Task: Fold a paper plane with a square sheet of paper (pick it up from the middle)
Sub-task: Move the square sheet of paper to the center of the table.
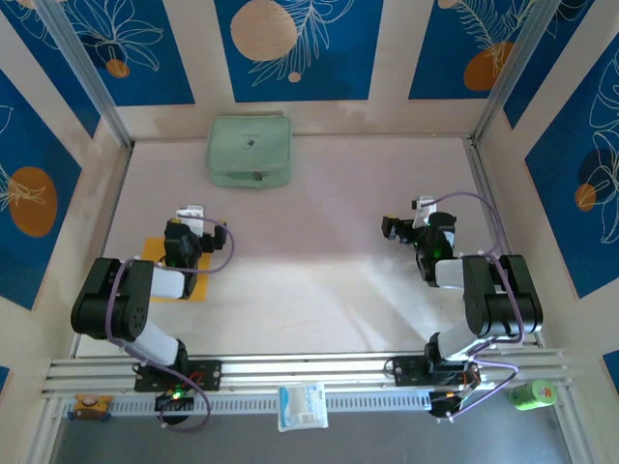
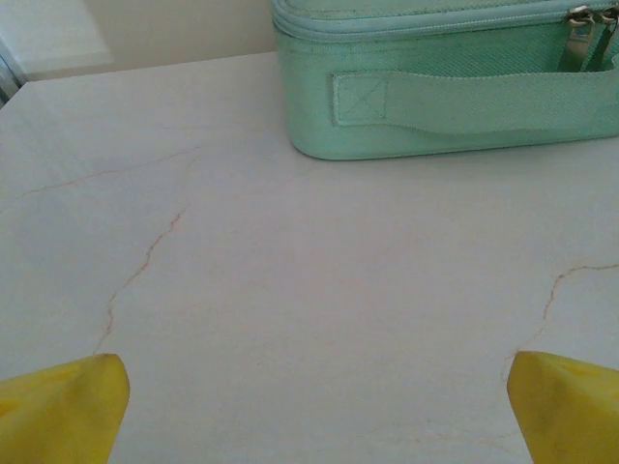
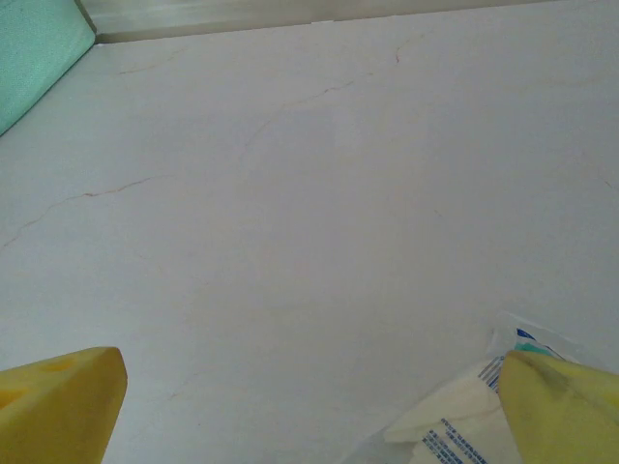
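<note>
The square sheet of paper (image 1: 154, 250) is orange-yellow and lies flat on the table at the left, mostly covered by my left arm. Another corner of it shows lower down. The paper plane is out of view. My left gripper (image 1: 191, 218) hangs just beyond the sheet's far edge, pointing at the back wall. In the left wrist view its yellow fingertips (image 2: 68, 406) stand wide apart over bare table, so the left gripper (image 2: 319, 411) is open and empty. My right gripper (image 1: 398, 228) is at the right, also open (image 3: 314, 411) and empty.
A pale green zipped pouch (image 1: 250, 151) sits at the back centre, close ahead in the left wrist view (image 2: 445, 87). A white packet with blue print (image 3: 450, 430) lies by the right fingertip. Another packet (image 1: 303, 405) rests on the front rail, a green bottle (image 1: 530, 393) at its right end.
</note>
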You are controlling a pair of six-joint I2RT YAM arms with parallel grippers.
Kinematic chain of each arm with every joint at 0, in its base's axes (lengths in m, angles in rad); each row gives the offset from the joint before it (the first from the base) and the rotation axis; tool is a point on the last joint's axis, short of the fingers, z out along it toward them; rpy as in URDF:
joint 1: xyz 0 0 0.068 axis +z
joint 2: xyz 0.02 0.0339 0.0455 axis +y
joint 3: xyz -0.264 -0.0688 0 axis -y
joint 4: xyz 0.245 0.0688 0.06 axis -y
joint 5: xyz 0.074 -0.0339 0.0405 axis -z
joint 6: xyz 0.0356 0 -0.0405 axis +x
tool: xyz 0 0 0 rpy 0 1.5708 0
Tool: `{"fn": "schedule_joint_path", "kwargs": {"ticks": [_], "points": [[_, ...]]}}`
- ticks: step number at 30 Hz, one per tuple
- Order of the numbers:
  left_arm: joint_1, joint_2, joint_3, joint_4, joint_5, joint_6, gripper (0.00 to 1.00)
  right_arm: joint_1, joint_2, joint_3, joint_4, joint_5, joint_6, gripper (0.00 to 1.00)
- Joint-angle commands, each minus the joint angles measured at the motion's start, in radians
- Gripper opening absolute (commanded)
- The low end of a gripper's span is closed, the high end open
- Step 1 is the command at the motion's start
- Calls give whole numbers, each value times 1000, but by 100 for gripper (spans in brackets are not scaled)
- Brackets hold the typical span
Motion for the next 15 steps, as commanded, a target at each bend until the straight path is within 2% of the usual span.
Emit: {"fn": "schedule_joint_path", "kwargs": {"ticks": [1, 15], "points": [[1, 2, 17, 5, 22, 16, 100, -5, -6, 8, 22, -18, -2, 99], [3, 3, 21, -2, 27, 13, 100, -13, -4, 13, 17, -35, 4, 99]]}}
